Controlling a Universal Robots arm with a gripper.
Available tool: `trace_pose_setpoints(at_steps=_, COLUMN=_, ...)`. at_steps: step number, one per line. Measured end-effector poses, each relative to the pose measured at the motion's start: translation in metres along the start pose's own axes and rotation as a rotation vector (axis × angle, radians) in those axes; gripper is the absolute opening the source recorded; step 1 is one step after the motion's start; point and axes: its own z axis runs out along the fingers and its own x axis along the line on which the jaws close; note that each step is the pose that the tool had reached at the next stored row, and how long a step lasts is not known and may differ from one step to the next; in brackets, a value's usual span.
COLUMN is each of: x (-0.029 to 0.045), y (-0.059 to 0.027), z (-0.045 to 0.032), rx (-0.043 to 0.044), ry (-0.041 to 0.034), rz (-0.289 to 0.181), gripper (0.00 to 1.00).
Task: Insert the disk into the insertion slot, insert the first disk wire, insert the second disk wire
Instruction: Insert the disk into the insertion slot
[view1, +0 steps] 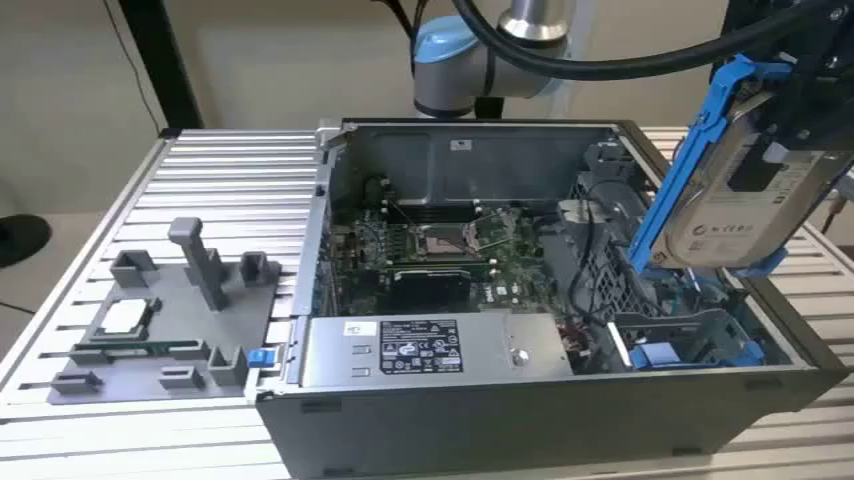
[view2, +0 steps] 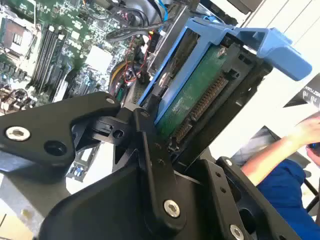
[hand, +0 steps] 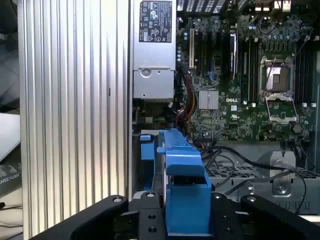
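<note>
Step in hand: disk insertion, not yet seated; neither wire is judged inserted. The gripper (hand: 186, 202) has its fingers (view2: 155, 165) clenched on the blue carrier of the disk (view1: 741, 215). The disk hangs tilted at 2 o'clock over the case (view1: 534, 420). The insertion slot (view1: 674, 335) lies below at 4 o'clock, unfilled. Seating calls for the carrier squared to the rails. The disk and the power supply (view1: 414, 350) carry printed labels, not transcribed.
</note>
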Motion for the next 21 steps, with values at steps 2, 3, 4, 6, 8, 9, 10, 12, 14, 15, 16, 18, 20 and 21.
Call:
trace_pose_setpoints(at_steps=2, x=0.0000, y=0.0000, z=0.0000, rx=0.0000, ry=0.0000, rz=0.000, gripper=0.00)
trace_pose_setpoints(at_steps=3, x=0.0000, y=0.0000, z=0.0000, rx=0.0000, ry=0.0000, rz=0.000, gripper=0.00)
trace_pose_setpoints(at_steps=4, x=0.0000, y=0.0000, z=0.0000, rx=0.0001, ry=0.0001, rz=0.000, gripper=0.00)
trace_pose_setpoints(at_steps=6, x=0.0001, y=0.0000, z=0.0004, rx=0.0003, ry=0.0002, rz=0.000, gripper=0.00)
trace_pose_setpoints(at_steps=8, x=0.0008, y=0.0000, z=0.0010, rx=0.0003, ry=0.0000, rz=0.000, gripper=0.00)
trace_pose_setpoints(at_steps=9, x=0.0012, y=0.0000, z=0.0014, rx=0.0003, ry=-0.0001, rz=0.000, gripper=0.00)
trace_pose_setpoints(at_steps=10, x=0.0017, y=-0.0001, z=0.0019, rx=0.0003, ry=-0.0001, rz=0.000, gripper=0.00)
trace_pose_setpoints(at_steps=12, x=0.0027, y=-0.0001, z=0.0031, rx=0.0003, ry=0.0000, rz=0.000, gripper=0.00)
trace_pose_setpoints(at_steps=14, x=0.0031, y=-0.0002, z=0.0047, rx=0.0003, ry=0.0002, rz=0.000, gripper=0.00)
trace_pose_setpoints(at_steps=15, x=0.0033, y=-0.0003, z=0.0058, rx=0.0003, ry=0.0001, rz=0.000, gripper=0.00)
trace_pose_setpoints(at_steps=16, x=0.0035, y=-0.0003, z=0.0066, rx=0.0003, ry=0.0002, rz=0.000, gripper=0.00)
trace_pose_setpoints(at_steps=18, x=0.0037, y=-0.0004, z=0.0086, rx=0.0002, ry=0.0000, rz=0.000, gripper=0.00)
trace_pose_setpoints(at_steps=20, x=0.0037, y=-0.0004, z=0.0099, rx=0.0002, ry=0.0000, rz=0.000, gripper=0.00)
trace_pose_setpoints(at_steps=21, x=0.0037, y=-0.0005, z=0.0102, rx=0.0002, ry=0.0000, rz=0.000, gripper=0.00)
